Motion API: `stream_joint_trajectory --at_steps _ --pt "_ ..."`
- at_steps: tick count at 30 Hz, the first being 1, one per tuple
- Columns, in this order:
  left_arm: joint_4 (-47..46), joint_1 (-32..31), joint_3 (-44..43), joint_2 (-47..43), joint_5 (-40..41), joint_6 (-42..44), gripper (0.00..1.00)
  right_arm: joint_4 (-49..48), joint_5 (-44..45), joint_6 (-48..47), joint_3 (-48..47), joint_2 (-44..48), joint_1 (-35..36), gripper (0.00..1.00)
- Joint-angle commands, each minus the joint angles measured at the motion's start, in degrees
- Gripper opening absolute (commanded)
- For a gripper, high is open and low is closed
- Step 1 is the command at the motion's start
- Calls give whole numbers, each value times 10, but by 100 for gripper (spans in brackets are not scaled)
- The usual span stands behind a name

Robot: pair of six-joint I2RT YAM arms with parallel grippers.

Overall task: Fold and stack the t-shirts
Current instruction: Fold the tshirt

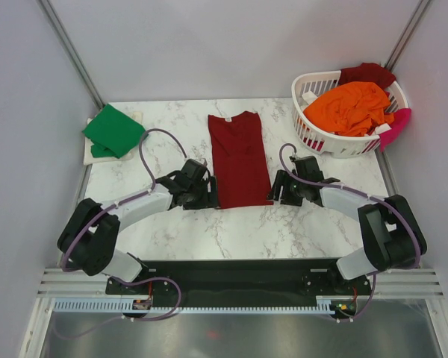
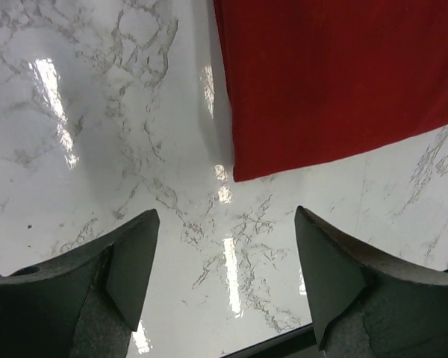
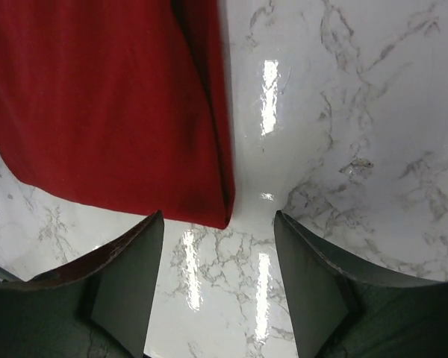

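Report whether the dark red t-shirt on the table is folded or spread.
Folded lengthwise: the dark red t-shirt lies as a narrow strip, no sleeves sticking out, its side edge doubled.

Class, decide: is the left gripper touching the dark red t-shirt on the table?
Apart. The left wrist view shows a strip of bare marble table between the open left gripper and the corner of the dark red t-shirt.

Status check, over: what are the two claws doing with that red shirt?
Open and empty: left gripper, right gripper. The dark red t-shirt lies folded narrow between them, not gripped. Nothing blocking it.
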State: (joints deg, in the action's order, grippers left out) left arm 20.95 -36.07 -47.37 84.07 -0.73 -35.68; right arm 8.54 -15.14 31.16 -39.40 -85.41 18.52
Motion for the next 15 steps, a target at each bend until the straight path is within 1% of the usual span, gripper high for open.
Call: stream_joint_trajectory --at_steps 1,3,6,7,15 --pt "-59 7 5 10 -16 -25 82 -17 -9 6 27 -29 3 69" --pt "-74 8 12 19 -17 -29 81 -22 -13 7 33 -34 3 68" --pt "-102 16 32 26 -27 -40 79 -30 -21 8 39 -42 3 64" --pt "-128 22 37 27 -43 -44 77 -35 -22 7 41 -45 3 62" --pt "-188 36 69 57 -73 -62 66 -60 -31 12 65 -64 2 47"
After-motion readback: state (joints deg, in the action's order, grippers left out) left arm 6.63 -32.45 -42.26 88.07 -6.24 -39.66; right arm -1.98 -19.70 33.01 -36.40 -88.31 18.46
